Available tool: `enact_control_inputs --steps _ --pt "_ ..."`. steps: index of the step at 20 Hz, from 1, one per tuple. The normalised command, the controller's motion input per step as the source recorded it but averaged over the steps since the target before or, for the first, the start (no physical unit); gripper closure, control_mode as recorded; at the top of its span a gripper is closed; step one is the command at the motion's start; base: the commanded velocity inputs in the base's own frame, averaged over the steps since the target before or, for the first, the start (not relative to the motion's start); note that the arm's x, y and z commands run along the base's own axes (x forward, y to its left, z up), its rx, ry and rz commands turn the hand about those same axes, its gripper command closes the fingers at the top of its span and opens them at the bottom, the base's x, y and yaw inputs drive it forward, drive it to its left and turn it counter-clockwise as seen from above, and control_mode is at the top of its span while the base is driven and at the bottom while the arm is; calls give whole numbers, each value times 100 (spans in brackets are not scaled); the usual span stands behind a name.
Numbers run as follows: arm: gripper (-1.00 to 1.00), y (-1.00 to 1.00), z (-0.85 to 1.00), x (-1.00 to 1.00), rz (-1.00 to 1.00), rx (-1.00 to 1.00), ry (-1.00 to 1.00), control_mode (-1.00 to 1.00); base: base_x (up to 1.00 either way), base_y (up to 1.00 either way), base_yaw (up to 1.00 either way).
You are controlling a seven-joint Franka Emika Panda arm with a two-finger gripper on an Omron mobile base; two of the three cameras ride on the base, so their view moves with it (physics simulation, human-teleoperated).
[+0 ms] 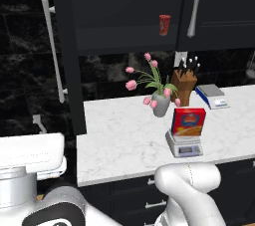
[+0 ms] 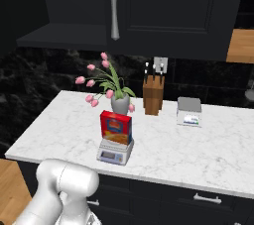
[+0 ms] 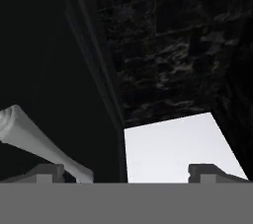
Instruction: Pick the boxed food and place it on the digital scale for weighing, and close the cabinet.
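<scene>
- Boxed food (image 1: 189,122) is standing upright on the weighing top of the digital scale (image 2: 114,156), so the placing part is looking finished.
- The digital scale is sitting on the white surface (image 1: 112,140), with the vase (image 2: 120,104) and the knife block (image 2: 154,95) both standing behind it.
- Above and behind the scale, the cabinet (image 1: 124,1) is hanging with its inside showing, and a red cup (image 1: 164,25) is standing in there.
- The step in hand is, in my judgement, closing the cabinet: its door (image 3: 44,60) is standing swung out, with the long silver handle (image 3: 39,144) showing on it.
- The tool (image 3: 127,174) is keeping its two fingers wide apart and is holding nothing; it is being well apart from the scale. Whether one finger is touching the handle, I cannot tell.
- Next move is probably calling for a steady push on the outer side of the door, swinging it back toward the cabinet, while the arm (image 1: 187,177) is staying clear of the box on the scale.
</scene>
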Motion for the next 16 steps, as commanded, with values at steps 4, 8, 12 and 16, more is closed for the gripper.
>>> enact_control_inputs --steps 4,8,12,16 --pt "-100 4 0 70 -24 19 -11 -100 0 0 0" --pt "-100 -55 11 68 -26 11 11 -100 0 0 0" --pt "-100 -75 12 69 -22 4 6 -100 0 0 0" --pt "-100 -91 26 33 -13 3 -10 -100 0 0 0"
